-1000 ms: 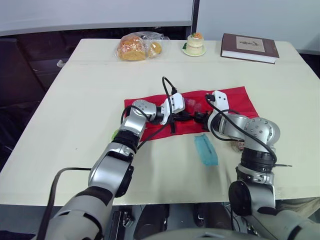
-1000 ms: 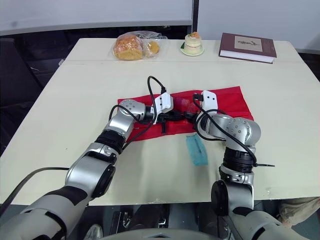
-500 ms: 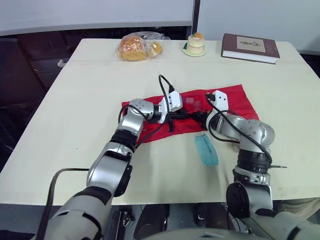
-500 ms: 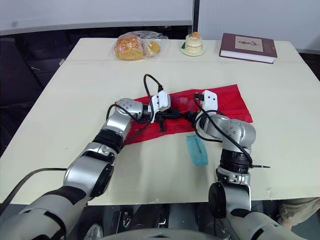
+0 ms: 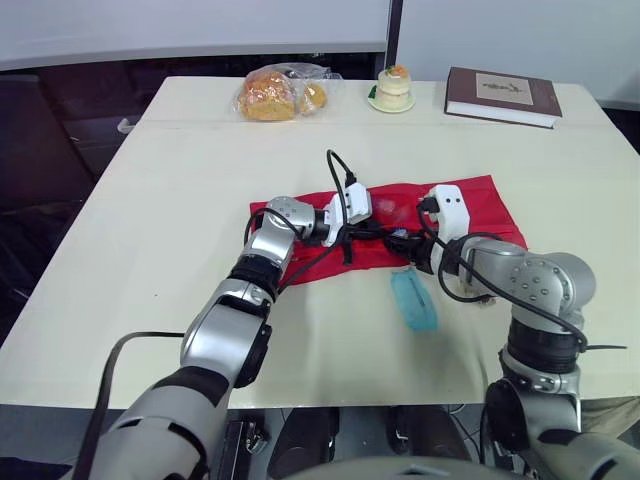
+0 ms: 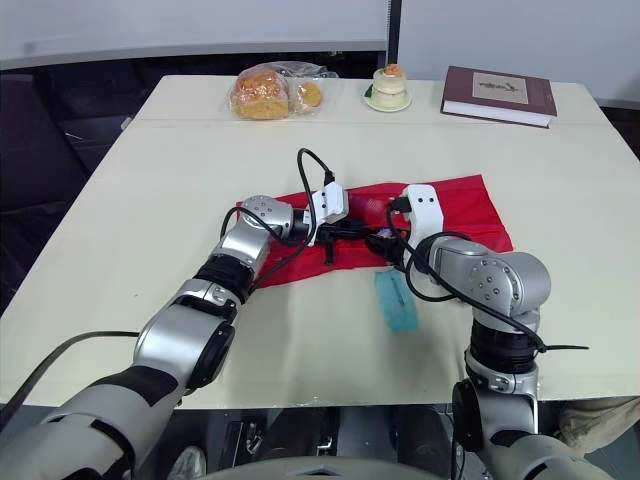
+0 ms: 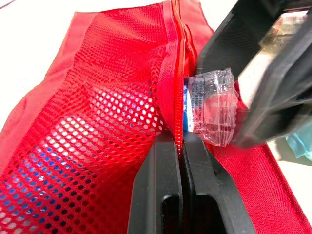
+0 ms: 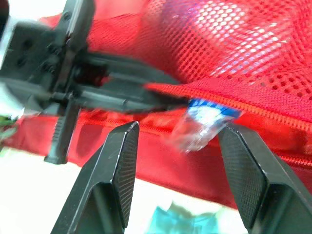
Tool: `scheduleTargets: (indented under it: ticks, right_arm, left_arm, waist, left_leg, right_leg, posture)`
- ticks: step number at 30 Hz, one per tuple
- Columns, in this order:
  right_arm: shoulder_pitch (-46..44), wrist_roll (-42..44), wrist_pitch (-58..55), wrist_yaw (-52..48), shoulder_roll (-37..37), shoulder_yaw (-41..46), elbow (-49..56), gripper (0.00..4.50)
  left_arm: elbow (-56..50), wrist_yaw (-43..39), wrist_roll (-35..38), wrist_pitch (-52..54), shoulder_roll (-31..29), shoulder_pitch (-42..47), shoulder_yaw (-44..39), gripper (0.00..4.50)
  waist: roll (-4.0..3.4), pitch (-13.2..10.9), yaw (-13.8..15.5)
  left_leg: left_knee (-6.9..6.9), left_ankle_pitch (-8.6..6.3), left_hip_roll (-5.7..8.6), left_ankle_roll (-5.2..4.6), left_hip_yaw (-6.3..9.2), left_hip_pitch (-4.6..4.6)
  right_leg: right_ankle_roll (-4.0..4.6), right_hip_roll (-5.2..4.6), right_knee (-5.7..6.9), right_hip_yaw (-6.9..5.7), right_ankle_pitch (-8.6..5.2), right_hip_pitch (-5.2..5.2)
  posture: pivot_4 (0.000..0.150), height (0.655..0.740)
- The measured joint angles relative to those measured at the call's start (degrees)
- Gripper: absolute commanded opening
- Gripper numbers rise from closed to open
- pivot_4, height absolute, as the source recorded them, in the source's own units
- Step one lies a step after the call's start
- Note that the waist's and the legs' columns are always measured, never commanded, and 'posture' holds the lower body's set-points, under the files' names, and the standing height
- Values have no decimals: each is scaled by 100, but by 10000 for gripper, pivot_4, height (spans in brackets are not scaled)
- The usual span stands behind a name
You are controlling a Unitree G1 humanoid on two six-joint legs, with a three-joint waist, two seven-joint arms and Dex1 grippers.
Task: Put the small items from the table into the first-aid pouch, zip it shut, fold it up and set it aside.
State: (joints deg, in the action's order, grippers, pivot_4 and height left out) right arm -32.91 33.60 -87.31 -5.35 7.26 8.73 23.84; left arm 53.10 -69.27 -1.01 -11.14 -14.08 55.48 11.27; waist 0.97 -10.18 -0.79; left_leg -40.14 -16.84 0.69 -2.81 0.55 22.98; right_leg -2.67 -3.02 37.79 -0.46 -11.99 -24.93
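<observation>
Cream table (image 5: pixel 180 170) fills the scene, with a dark floor beyond its far edge. Along that far edge sit a bag of bread (image 5: pixel 275 95), a small dessert on a plate (image 5: pixel 392 85) and a brown book (image 5: pixel 502 95), all well apart from the work.

Near the middle of the table lies the red first-aid pouch (image 5: pixel 480 200), spread flat with its mesh side up. Some items show through the mesh, too blurred to name. Both arms reach in over the near side of the pouch and meet at its zip line.

The left gripper (image 7: pixel 181 141) is closed on the pouch, its two black fingers pressed together with the red zip edge pinched between them.

The right gripper (image 8: pixel 179 129) faces it from the other side with its fingers spread wide. Between those fingers is a clear packet (image 7: pixel 209 109) with blue print. One end of the packet is tucked under the zip edge, and the rest sticks out (whether a finger actually touches it cannot be told).

A teal packet (image 5: pixel 412 300) lies on the bare table just in front of the pouch, beneath the right wrist and outside the pouch.
</observation>
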Motion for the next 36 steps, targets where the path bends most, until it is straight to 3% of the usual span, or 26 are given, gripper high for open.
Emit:
scheduleTargets:
  ticks: [4, 7, 9, 11, 23, 36]
  right_arm:
    - [189, 24, 133, -296, 493, -211, 204, 26349]
    - [535, -98, 647, -629, 1122, -477, 289, 17293]
    - [677, -197, 997, -828, 1417, -663, 302, 6196]
    - [736, -310, 1261, -929, 1568, -805, 299, 1139]
    - [784, -1089, 2555, -1165, 1812, -1412, -201, 1139]
    - [381, -1501, 2891, -1214, 1208, -1860, -853, 1139]
  left_arm:
    - [51, -41, 1, -4, 14, 23, 0, 0]
    - [117, -72, 1, -26, 3, 46, -1, 0]
    - [138, -105, 1, -37, -10, 53, -1, 0]
    - [139, -129, 3, -46, -15, 56, -1, 0]
    - [142, -256, 12, -91, -28, 98, -6, 0]
    - [141, -306, 76, -96, 7, 99, -8, 0]
  waist:
    - [0, 0, 5]
    - [1, -1, 1]
    - [1, -1, -4]
    - [1, -1, -5]
    - [2, -1, 3]
    - [2, -1, 2]
  left_leg:
    - [0, 0, 0, 0, 4, 3]
    - [0, 0, 0, 0, 1, 4]
    - [0, 0, 0, 0, 1, 3]
    - [0, 0, -1, 0, 1, 3]
    - [0, 0, -1, 0, 0, 4]
    - [0, 0, -1, 0, 0, 3]
  right_leg:
    - [0, 0, -4, -4, 0, 0]
    - [-1, 1, -9, -3, 0, 0]
    - [-1, 1, -8, -2, -1, 0]
    - [-1, 2, -7, -2, -1, 0]
    - [-1, 2, -8, -3, 0, 0]
    - [0, 2, -7, -3, 0, 0]
  posture:
    - [1500, 7289]
    - [1500, 7289]
    - [1500, 7289]
    - [1500, 7289]
    - [1500, 7289]
    - [1500, 7289]
